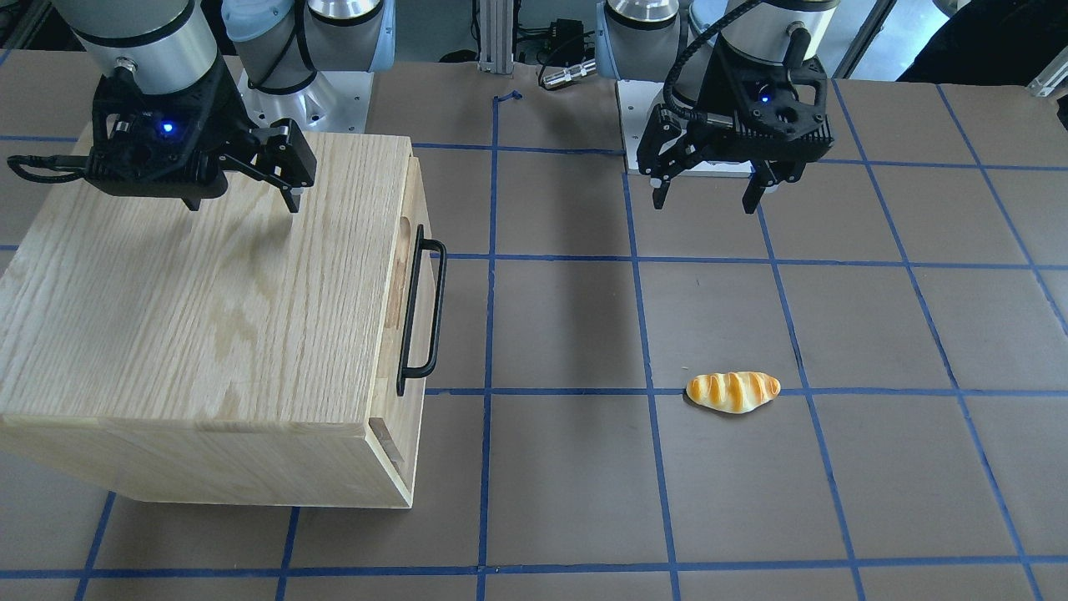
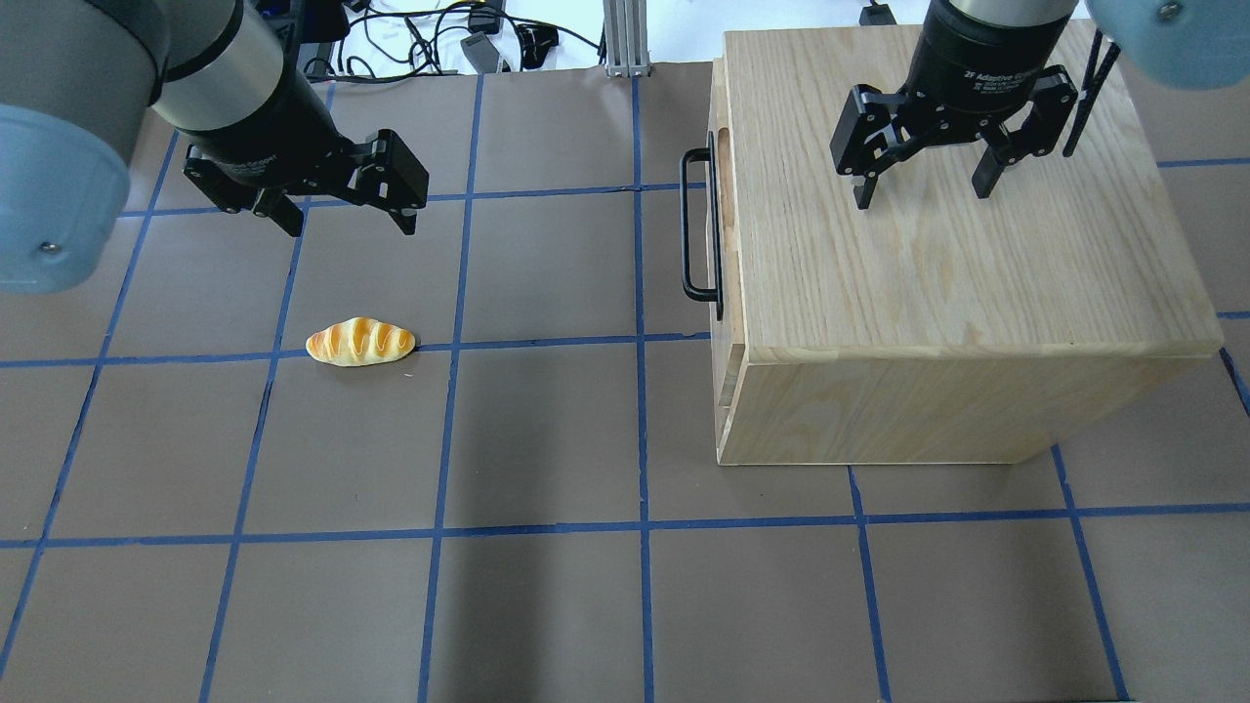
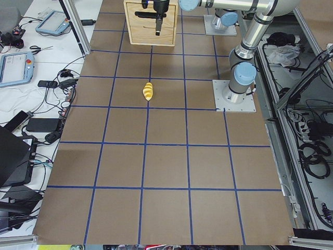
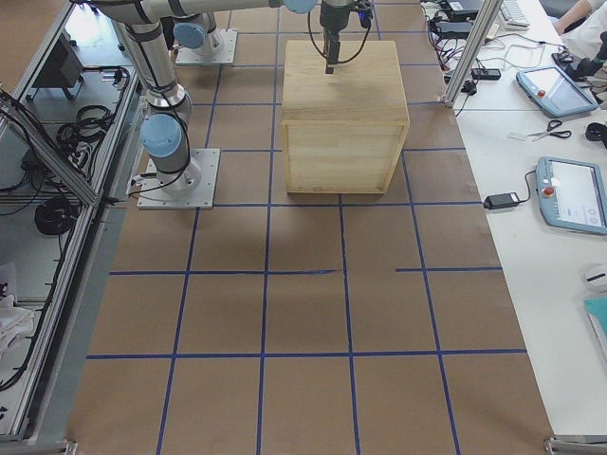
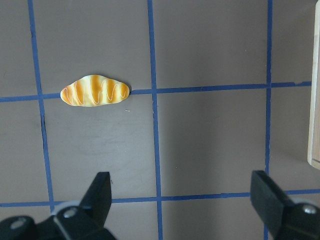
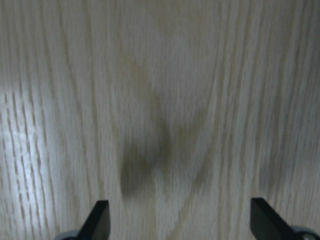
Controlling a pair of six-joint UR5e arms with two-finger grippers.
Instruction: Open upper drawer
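The oak-grain cabinet (image 2: 937, 273) stands on the robot's right side of the table. The upper drawer front (image 2: 725, 98) faces the table's middle and sits against the cabinet body. Its black bar handle (image 2: 685, 225) shows in the front view too (image 1: 437, 309). My right gripper (image 2: 920, 193) is open and empty, hanging just above the cabinet top (image 6: 160, 100), away from the handle. My left gripper (image 2: 350, 227) is open and empty above the bare table, well to the handle's side (image 1: 705, 202).
A toy bread roll (image 2: 360, 342) lies on the table below and in front of the left gripper (image 5: 95, 91). Blue tape lines grid the brown table (image 2: 547, 430). The cabinet's edge shows at the left wrist view's right border (image 5: 315, 100).
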